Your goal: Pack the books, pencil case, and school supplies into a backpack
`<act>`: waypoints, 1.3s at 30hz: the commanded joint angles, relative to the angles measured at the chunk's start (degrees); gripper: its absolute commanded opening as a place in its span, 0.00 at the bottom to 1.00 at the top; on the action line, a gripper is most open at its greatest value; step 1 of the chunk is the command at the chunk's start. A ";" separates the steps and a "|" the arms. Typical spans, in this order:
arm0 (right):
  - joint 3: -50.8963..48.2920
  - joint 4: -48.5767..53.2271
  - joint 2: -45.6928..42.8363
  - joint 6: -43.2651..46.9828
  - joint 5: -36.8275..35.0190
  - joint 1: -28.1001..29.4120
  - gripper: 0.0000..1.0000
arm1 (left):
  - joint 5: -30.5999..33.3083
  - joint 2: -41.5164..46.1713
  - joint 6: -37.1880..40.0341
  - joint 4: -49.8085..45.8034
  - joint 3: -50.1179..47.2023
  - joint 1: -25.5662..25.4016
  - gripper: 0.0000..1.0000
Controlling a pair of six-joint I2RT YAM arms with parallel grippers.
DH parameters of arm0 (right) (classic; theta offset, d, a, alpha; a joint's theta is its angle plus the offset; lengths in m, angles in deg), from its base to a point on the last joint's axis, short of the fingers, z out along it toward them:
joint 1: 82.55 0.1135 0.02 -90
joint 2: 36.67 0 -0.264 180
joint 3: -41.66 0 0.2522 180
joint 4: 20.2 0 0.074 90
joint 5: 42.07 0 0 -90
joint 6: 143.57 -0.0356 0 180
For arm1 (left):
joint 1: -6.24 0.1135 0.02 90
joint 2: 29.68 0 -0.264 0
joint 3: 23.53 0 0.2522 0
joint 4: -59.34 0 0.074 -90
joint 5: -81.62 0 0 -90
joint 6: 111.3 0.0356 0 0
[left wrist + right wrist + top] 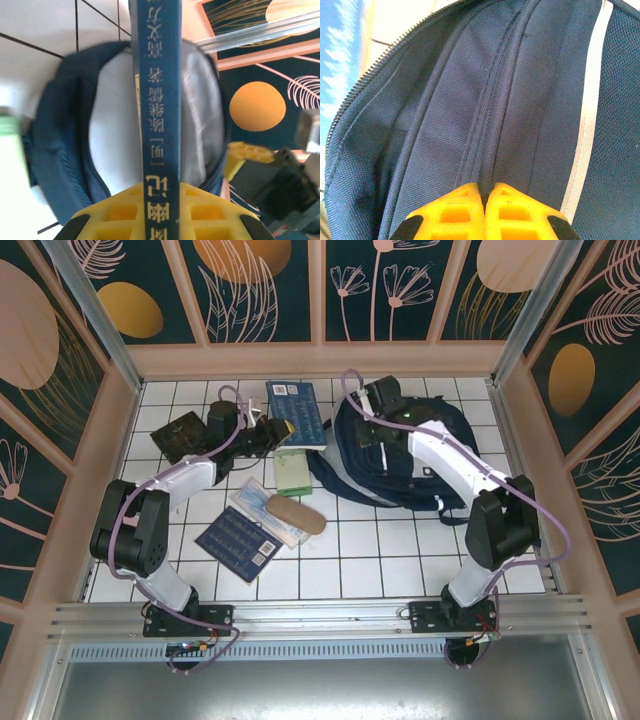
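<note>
The backpack [400, 465] lies on the white tiled table [400, 550], right of centre and toward the far wall, its dark navy fabric crossed by pale stripes. The right gripper [368, 406] sits at its far left edge. In the right wrist view the two yellow fingers [455, 210] are pressed together on a raised ridge of the backpack [445, 100] fabric, beside a zip and a white stripe, so this pincer is closed and pinching the bag.

Just left of the bag, the left gripper [272, 430] grips a navy book [297, 405] by its edge. In the left wrist view the book's spine [160, 100], printed with pale characters, runs up between the yellow fingers [115, 210]; the jaws stand narrow, clamped on the book. Beyond it the backpack [55, 150] shows a pale lining inside its blue rim.

Near the bag's left side a pale green box [293, 470] lies flat on the tiles. Nearer the arms lie a clear packet [262, 508] and a brown pencil case [298, 514], the case resting partly on the packet. A second navy book [236, 542] lies touching the packet's near side. A black book [180, 436] with a gold pattern rests well to the left, beside the left arm.
</note>
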 commanded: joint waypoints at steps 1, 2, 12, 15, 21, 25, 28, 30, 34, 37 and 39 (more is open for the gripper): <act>4.88 -4.01 -3.59 3.10 9.45 -2.37 0.00 | 2.11 1.26 -3.43 7.76 -2.17 -2.08 0.00; 5.42 -4.25 -4.05 2.79 11.02 -3.17 0.00 | 2.63 0.97 -4.30 8.28 -2.02 -3.20 0.00; 5.28 -7.26 -8.01 -3.17 17.41 -8.16 0.00 | 10.39 -7.43 -13.13 16.01 1.87 -15.07 0.00; 4.79 -7.70 -8.61 -4.10 17.43 -8.24 0.00 | 13.01 -12.23 -15.21 15.45 6.36 -18.09 0.00; 3.52 -8.29 -9.61 -5.66 18.12 -8.21 0.00 | 16.19 -20.60 -17.45 15.34 16.08 -22.75 0.00; 2.18 -8.72 -10.56 -6.14 17.77 -8.23 0.00 | 18.12 -27.28 -15.24 7.31 25.17 -25.20 0.00; 1.25 -9.21 -11.26 -6.39 17.68 -8.20 0.00 | 18.43 -31.69 -16.32 4.99 29.95 -26.67 0.00; 0.83 -9.38 -11.41 -6.60 17.73 -8.20 0.00 | 19.51 -33.96 -15.36 0.69 33.96 -27.61 0.00; 0.47 -9.46 -11.63 -6.67 17.06 -8.27 0.00 | 20.65 -38.41 -11.89 -10.07 44.10 -29.43 0.00; 0.06 -9.65 -11.92 -6.54 16.28 -8.41 0.00 | 21.41 -39.45 -9.81 -15.17 47.51 -29.86 0.23; -0.30 -9.73 -12.07 -6.48 16.01 -8.55 0.00 | 21.84 -38.53 -9.40 -15.88 46.80 -29.85 0.36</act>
